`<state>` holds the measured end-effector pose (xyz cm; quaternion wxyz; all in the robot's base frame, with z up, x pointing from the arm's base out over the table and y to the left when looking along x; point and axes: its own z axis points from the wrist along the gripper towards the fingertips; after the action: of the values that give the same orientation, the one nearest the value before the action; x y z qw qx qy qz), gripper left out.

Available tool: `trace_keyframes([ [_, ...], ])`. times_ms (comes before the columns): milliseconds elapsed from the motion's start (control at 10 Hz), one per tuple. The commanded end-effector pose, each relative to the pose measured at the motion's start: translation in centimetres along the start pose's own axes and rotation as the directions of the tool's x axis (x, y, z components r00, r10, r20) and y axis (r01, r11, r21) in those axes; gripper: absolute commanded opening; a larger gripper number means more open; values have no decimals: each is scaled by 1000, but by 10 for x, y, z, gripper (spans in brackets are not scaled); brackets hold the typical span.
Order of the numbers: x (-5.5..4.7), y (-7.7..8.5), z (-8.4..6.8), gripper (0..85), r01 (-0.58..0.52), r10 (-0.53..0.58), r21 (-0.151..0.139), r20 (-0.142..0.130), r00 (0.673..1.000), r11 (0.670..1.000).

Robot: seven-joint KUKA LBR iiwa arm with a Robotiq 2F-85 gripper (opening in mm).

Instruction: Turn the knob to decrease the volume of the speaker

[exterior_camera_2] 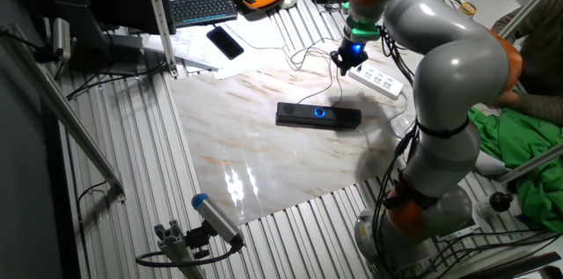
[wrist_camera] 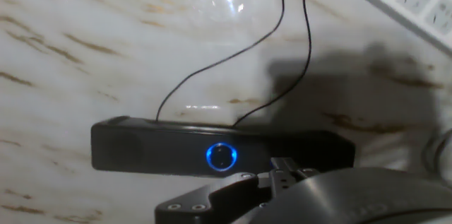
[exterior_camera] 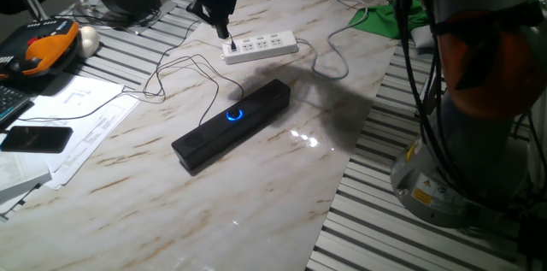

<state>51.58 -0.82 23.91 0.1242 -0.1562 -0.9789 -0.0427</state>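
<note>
The speaker (exterior_camera: 256, 108) is a long black bar lying aslant on the marble tabletop (exterior_camera: 256, 194). It also shows in the other fixed view (exterior_camera_2: 299, 113) and in the hand view (wrist_camera: 141, 150). The knob (exterior_camera: 234, 116) glows with a blue ring in the middle of its face and shows in the other views too (exterior_camera_2: 319, 113) (wrist_camera: 222, 156). My gripper (exterior_camera: 224, 33) hangs in the air beyond the speaker, near the power strip, well clear of the knob. Its fingers look closed together and hold nothing. It also shows in the other fixed view (exterior_camera_2: 346, 61).
A white power strip (exterior_camera: 261, 46) lies just behind the speaker, with thin black cables (exterior_camera: 184, 70) looping over the table to the left. Papers, a phone (exterior_camera: 34, 138) and an orange-black pendant (exterior_camera: 38, 53) lie at the left. Green cloth (exterior_camera: 385, 14) lies at the back right.
</note>
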Motion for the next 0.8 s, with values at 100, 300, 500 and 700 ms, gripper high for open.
trace_keyframes([
  [100,0,0,0,0,-400,398,-106,-43,916,910],
  [300,0,0,0,0,-401,398,-157,-51,916,902],
  [500,0,0,0,0,-400,396,-167,-54,917,901],
  [700,0,0,0,0,-389,388,-157,-41,921,908],
])
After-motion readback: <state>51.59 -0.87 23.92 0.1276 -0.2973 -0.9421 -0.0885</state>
